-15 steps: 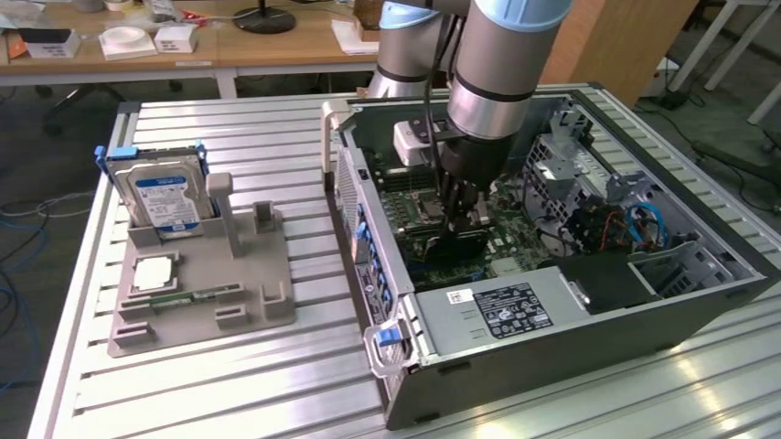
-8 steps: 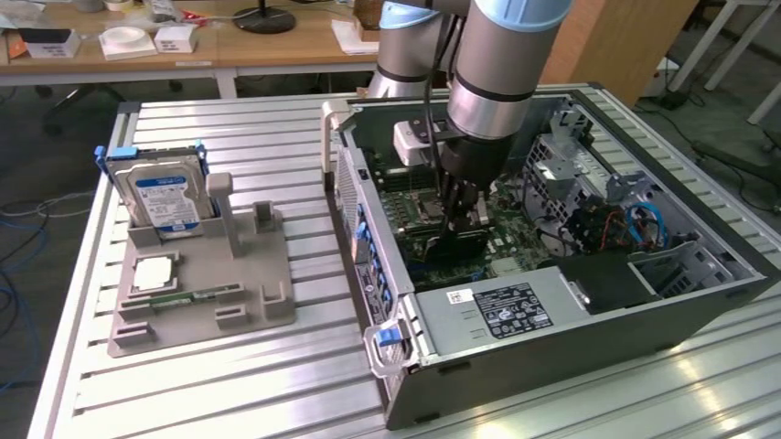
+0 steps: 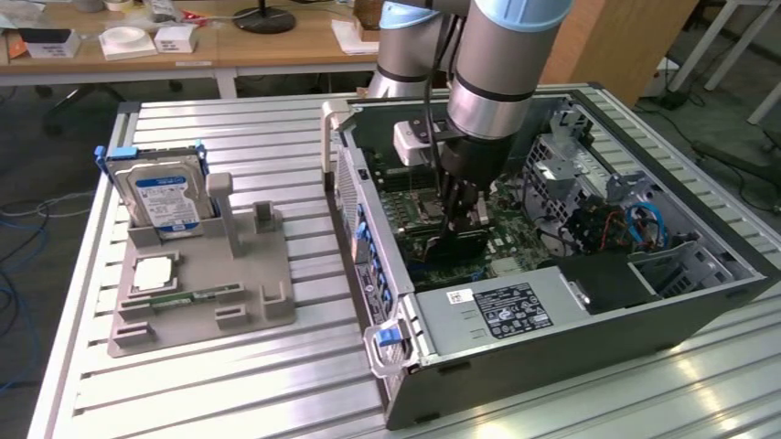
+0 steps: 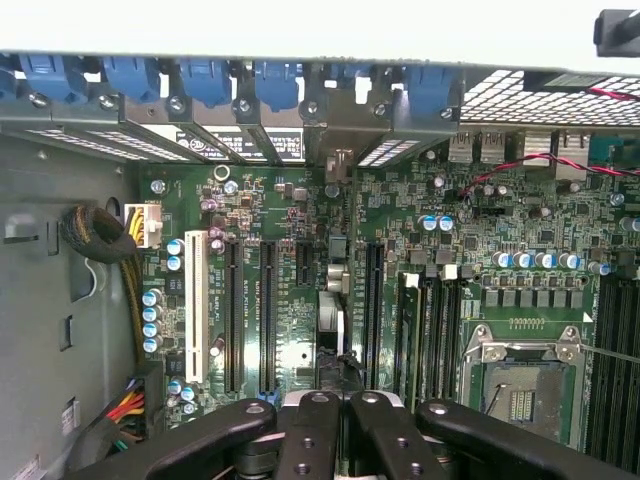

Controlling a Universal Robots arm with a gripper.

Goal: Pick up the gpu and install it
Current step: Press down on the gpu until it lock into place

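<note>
My hand [image 3: 462, 219] is down inside the open computer case [image 3: 683, 311], low over the motherboard [image 3: 422, 197]. Fingers [image 4: 310, 440] drawn together, clamped on the gpu [image 3: 454, 245], which stands on edge below them. From the wrist the card shows as a thin upright edge [image 4: 331, 315] running away from the fingers, sitting along the expansion slots between two long black ones [image 4: 268, 315]. Whether it is seated in a slot or just above, I cannot tell.

CPU socket [image 4: 520, 385] lies bare near the hand. Power supply [image 3: 513, 306] with its label sits at the near end of the case in the exterior view.

On the desk [image 3: 244, 393], well apart toward the exterior view's left: grey holder tray [image 3: 232, 293]. Hard drive [image 3: 165, 197] with blue label stands upright in it. Narrow green memory stick [image 3: 189, 297] lies flat on it.
</note>
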